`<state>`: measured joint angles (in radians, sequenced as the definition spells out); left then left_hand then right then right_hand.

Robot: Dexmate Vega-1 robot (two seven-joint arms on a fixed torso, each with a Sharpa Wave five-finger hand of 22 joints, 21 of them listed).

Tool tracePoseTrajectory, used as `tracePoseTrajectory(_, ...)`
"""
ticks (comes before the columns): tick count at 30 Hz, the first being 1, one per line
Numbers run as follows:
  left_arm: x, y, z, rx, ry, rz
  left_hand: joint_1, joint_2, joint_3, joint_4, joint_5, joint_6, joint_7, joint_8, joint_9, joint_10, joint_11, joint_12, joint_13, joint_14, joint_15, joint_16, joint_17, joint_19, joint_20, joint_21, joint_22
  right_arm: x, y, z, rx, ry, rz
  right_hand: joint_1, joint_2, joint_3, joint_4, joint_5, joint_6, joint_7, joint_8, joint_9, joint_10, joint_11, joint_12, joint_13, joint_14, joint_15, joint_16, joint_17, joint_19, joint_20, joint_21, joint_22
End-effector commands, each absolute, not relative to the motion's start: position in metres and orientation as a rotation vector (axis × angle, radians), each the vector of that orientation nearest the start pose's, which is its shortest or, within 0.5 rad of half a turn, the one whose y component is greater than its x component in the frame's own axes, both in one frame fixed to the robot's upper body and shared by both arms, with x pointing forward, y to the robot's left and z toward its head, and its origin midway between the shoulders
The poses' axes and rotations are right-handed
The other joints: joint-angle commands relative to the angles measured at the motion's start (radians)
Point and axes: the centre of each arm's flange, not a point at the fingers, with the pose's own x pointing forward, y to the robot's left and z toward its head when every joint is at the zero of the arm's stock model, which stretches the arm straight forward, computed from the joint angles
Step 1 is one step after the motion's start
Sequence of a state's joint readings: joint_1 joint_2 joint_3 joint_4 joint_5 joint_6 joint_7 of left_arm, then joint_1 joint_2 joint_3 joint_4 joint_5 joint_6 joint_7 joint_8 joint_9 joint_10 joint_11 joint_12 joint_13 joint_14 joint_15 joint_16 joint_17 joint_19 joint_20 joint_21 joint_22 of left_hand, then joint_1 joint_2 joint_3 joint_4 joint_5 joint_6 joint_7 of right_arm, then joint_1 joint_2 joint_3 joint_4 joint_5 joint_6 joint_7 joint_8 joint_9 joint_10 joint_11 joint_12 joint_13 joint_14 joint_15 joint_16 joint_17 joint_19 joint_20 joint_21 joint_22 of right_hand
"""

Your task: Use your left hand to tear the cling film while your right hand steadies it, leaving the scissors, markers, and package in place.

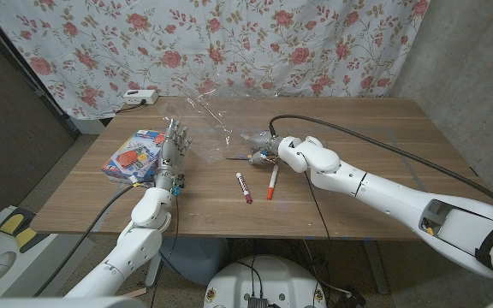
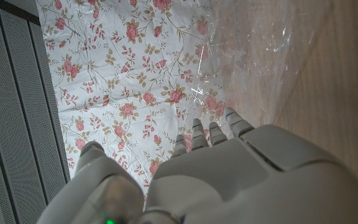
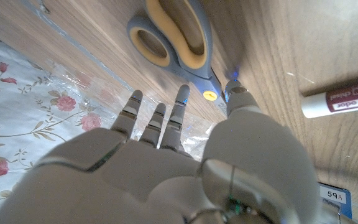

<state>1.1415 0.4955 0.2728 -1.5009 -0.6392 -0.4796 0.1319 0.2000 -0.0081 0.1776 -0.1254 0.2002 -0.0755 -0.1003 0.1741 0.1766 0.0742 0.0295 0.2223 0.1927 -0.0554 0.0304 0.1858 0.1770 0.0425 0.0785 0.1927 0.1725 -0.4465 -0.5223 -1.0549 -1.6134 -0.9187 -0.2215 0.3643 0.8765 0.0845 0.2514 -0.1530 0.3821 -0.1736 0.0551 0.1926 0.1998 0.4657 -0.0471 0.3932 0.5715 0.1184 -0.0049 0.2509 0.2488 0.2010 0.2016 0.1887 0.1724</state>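
Note:
Clear cling film point(image 1: 205, 111) lies crumpled on the table's far middle, part of it rising off the wood. My left hand point(image 1: 175, 147) stands just short of its left edge with fingers point(image 2: 211, 133) straight and apart, holding nothing; the film point(image 2: 260, 50) lies just past them. My right hand point(image 1: 269, 147) reaches in at the film's right end, fingers point(image 3: 157, 121) stretched out over the film point(image 3: 73, 87) beside the blue-and-yellow scissors point(image 3: 174, 37). I cannot tell whether they press on it. The scissors' tips point(image 1: 240, 157) poke out from beneath that hand.
A blue package point(image 1: 133, 156) lies left of my left hand. Two markers point(image 1: 244, 186) point(image 1: 271, 181) lie in front of the right hand; one marker point(image 3: 342, 98) and a blue part labelled 59A show by the right wrist. A white power strip point(image 1: 139, 97) sits at the table's far left corner.

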Motion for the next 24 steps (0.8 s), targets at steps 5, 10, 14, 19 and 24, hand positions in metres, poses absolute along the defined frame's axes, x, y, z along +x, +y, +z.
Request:
tracePoseTrajectory(5,0.5834,0.304,-0.097,-0.191,-0.687,-0.066,0.01,0.004,-0.004,0.0,0.005,0.007,0.0,0.008,0.003,0.011,0.0,0.002,0.006,-0.006,-0.005,-0.002,0.002,-0.004,-0.004,-0.002,0.003,0.6198,-0.0262,-0.0195,-1.931,-0.601,0.324,0.005,-0.005,0.013,-0.006,0.016,0.007,0.0,0.009,0.003,0.016,-0.004,0.022,0.015,0.018,-0.004,-0.002,0.008,0.006,-0.003,0.005,0.0)
tracePoseTrajectory(10,0.5833,0.3044,-0.0971,-0.191,-0.687,-0.066,0.011,0.004,-0.004,0.0,0.005,0.009,-0.001,0.01,0.003,0.012,-0.001,0.002,0.006,-0.006,-0.005,-0.002,0.002,-0.004,-0.005,-0.002,0.003,0.6203,-0.0259,-0.0201,-1.941,-0.607,0.319,0.009,-0.004,0.017,-0.008,0.021,0.013,-0.006,0.011,0.002,0.018,-0.008,0.03,0.023,0.02,-0.006,-0.003,0.01,0.009,-0.005,0.006,0.0)
tracePoseTrajectory(14,0.5832,0.3048,-0.0972,-0.191,-0.687,-0.067,0.011,0.004,-0.005,0.0,0.005,0.012,-0.001,0.011,0.003,0.012,-0.002,0.002,0.006,-0.006,-0.004,-0.002,0.002,-0.004,-0.005,-0.002,0.003,0.6213,-0.026,-0.0207,-1.941,-0.593,0.325,0.017,-0.002,0.022,-0.01,0.025,0.019,-0.01,0.013,0.002,0.026,-0.017,0.04,0.031,0.026,-0.016,-0.001,0.011,0.008,-0.008,0.005,0.0)
tracePoseTrajectory(19,0.5838,0.3045,-0.0972,-0.191,-0.685,-0.07,0.011,0.004,-0.005,0.0,0.005,0.011,-0.001,0.011,0.003,0.011,-0.002,0.002,0.006,-0.006,-0.004,-0.002,0.002,-0.003,-0.005,-0.001,0.003,0.6212,-0.0257,-0.0222,-1.942,-0.594,0.328,0.027,0.003,0.026,-0.012,0.03,0.022,-0.024,0.013,0.002,0.017,-0.032,0.047,0.041,0.023,-0.022,-0.003,0.014,0.009,-0.011,0.005,0.0)
tracePoseTrajectory(24,0.5843,0.304,-0.097,-0.192,-0.685,-0.072,0.011,0.005,-0.005,0.0,0.005,0.012,-0.001,0.012,0.003,0.012,0.0,0.002,0.006,-0.006,-0.004,-0.002,0.002,-0.004,-0.005,-0.001,0.003,0.6201,-0.0259,-0.024,-1.94,-0.616,0.318,0.044,0.013,0.034,-0.014,0.037,0.032,-0.033,0.015,0.002,0.027,-0.043,0.068,0.059,0.037,-0.034,0.004,0.02,0.011,-0.016,0.005,0.0)
